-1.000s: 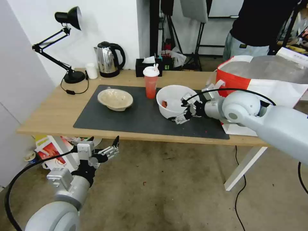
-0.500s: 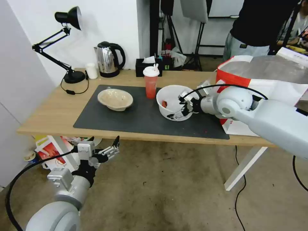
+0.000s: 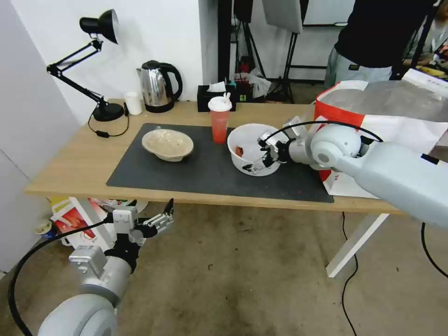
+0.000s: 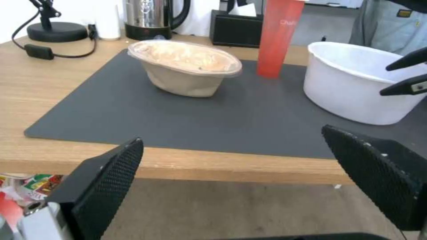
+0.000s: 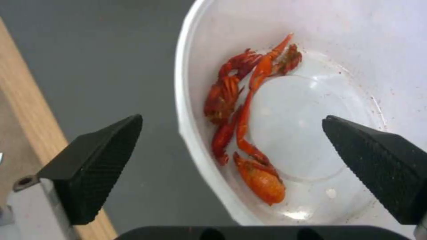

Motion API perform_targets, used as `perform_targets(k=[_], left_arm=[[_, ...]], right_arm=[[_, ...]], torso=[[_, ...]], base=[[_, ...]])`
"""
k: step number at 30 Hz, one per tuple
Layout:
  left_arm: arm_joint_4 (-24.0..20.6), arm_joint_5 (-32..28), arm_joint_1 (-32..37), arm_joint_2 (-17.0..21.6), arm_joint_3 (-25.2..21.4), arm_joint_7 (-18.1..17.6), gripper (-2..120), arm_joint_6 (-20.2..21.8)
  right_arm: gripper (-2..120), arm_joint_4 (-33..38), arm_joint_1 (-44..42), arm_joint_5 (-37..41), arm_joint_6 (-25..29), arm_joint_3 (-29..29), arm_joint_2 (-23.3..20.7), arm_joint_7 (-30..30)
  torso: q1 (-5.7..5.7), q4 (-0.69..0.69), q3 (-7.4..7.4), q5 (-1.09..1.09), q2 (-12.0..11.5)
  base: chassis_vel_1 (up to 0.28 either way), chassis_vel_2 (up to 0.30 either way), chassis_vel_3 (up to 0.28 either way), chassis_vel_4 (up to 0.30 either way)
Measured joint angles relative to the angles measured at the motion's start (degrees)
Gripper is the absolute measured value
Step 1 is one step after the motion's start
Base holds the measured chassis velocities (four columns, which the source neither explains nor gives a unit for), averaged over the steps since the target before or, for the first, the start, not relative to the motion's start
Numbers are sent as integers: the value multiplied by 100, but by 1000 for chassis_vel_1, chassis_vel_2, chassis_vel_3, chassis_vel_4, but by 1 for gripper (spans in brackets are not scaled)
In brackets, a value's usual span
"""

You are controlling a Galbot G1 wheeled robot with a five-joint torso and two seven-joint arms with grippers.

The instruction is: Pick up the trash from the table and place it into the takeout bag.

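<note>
Right tool [image 3: 262, 154] is at the near-right rim of the large white bowl [image 3: 247, 144], fingers spread wide and straddling the wall: one finger [image 5: 91, 166] hangs outside over the dark mat [image 3: 200, 172], the other [image 5: 378, 163] sits over the inside. Nothing pinched; whether either pad touches the plastic is hard to call from here. Inside the bowl lie red crayfish shells [image 5: 242, 126], close to the wall between the fingers. The bowl stands on the mat of the worktop [image 3: 79, 158], the red cup with white lid [image 3: 219, 119] just beside it on the far-left side, the shallow beige bowl [image 3: 168, 144] well apart to the left. The takeout bag [image 3: 373, 121] stands at the worktop's right end, mouth open, foil lining showing, right behind the working arm. Left tool [image 3: 158, 215] hovers just in front of the worktop's front edge, above table height, fingers spread and holding nothing, pointed toward the beige bowl and mat.
</note>
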Motion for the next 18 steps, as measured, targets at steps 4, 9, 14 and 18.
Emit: perform_targets(k=[4,9,14,18], left_arm=[[6,3,-11,-8,7,-1,100,0],[25,4,-24,-3,10,-2,100,-2],[50,4,-39,4,11,-3,100,-12],[60,4,-41,12,11,-5,100,-25]], right_arm=[[100,-161,3,-80,-1,-36,85,-63],[100,-319,0,-149,-1,-62,209,-88],[100,-395,-16,-155,-1,-67,264,-80],[100,-423,-21,-161,-1,-70,284,-75]], torso=[[0,0,0,0,0],[0,1,0,0,0],[0,0,0,0,0],[0,0,0,0,0]], base=[[0,0,0,0],[0,0,0,0],[0,0,0,0],[0,0,0,0]])
